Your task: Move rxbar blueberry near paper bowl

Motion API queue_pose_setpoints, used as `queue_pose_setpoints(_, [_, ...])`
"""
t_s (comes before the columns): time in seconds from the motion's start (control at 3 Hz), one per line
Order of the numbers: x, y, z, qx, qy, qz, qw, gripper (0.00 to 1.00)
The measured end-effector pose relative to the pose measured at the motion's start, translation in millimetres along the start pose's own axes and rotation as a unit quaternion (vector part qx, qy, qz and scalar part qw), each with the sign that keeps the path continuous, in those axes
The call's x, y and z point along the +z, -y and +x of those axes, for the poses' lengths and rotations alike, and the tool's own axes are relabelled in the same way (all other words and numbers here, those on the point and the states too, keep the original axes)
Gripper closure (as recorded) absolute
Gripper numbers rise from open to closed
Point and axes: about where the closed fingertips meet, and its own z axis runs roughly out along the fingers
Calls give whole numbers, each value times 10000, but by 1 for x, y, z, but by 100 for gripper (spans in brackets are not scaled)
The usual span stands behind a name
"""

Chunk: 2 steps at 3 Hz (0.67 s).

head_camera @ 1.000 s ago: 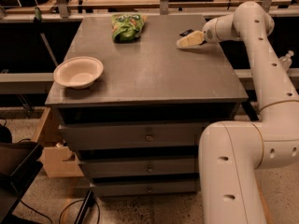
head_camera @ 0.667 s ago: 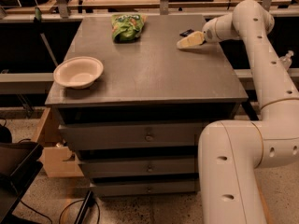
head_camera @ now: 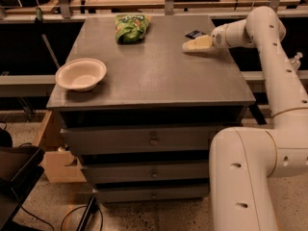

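One rxbar blueberry (head_camera: 195,33) beside open fingers (head_camera: 196,44).

The gripper (head_camera: 196,44) hangs low over the far right of the grey cabinet top (head_camera: 159,76), just in front of the rxbar blueberry (head_camera: 195,33), perhaps touching it. The paper bowl (head_camera: 81,74) sits well apart at the near left corner. A green chip bag (head_camera: 131,27) lies by the far edge.

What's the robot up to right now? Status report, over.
Pincer low at far right of table, just beside rxbar blueberry. Bar flat on top, far from paper bowl at front left. At back, green chip bag, off the straight path.
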Motion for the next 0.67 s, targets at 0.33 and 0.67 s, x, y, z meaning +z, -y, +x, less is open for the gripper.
queue_pose_setpoints(0.33, [4, -3, 1, 41, 2, -50, 10000, 16])
queue_pose_setpoints(0.67, [4, -3, 0, 41, 1, -51, 10000, 39])
